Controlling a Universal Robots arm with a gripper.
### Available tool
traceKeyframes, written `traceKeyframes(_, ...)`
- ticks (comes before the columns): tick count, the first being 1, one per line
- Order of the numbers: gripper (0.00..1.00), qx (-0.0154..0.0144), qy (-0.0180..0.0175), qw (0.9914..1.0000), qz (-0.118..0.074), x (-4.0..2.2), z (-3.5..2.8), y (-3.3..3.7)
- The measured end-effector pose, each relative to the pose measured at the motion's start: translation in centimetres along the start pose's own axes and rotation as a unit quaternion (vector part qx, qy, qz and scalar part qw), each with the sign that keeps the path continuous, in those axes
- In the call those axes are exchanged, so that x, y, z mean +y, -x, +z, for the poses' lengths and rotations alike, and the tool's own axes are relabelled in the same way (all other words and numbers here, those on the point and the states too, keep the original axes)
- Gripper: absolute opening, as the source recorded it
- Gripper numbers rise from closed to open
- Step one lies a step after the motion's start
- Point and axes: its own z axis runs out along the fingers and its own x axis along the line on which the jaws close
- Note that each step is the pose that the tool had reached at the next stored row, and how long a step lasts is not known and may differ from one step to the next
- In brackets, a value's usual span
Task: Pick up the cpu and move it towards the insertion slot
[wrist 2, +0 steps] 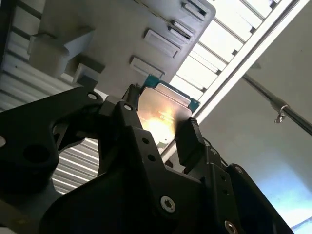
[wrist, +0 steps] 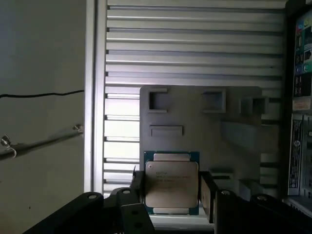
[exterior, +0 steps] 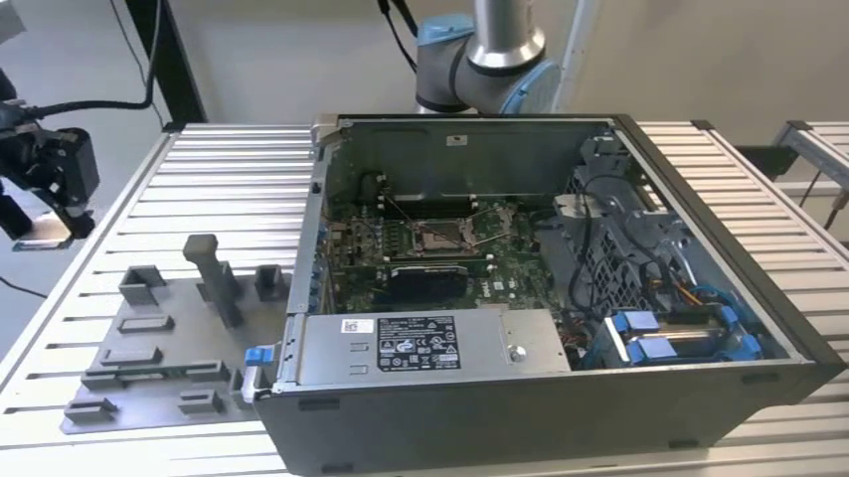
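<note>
First wrist view: the end effector (wrist: 172,187) pinches the cpu (wrist: 170,175) by two opposite edges, with a dark finger (wrist: 138,185) pressed against each side; the chip's silvery top faces the camera, with a thin green rim around it; behind it the grey fixture plate (wrist: 195,117) lies on the ribbed metal table (wrist: 195,48); in the exterior view the end effector hangs beyond the table's edge at the exterior view's left, well apart from the insertion slot (exterior: 438,236); the slot sits on the green board inside the open computer case (exterior: 531,417); the fixture plate lies on the table just beside the case.
</note>
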Motion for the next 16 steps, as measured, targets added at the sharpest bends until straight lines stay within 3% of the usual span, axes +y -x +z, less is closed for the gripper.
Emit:
traceKeyframes(12,0.00,0.0000,0.0000,1.00000,0.000,0.19,-5.46,-0.01)
traceKeyframes(15,0.00,-0.0002,0.0000,1.00000,0.000,0.22,-6.49,0.00)
traceKeyframes(16,0.00,-0.0001,0.0000,1.00000,0.000,0.22,-6.48,-0.01)
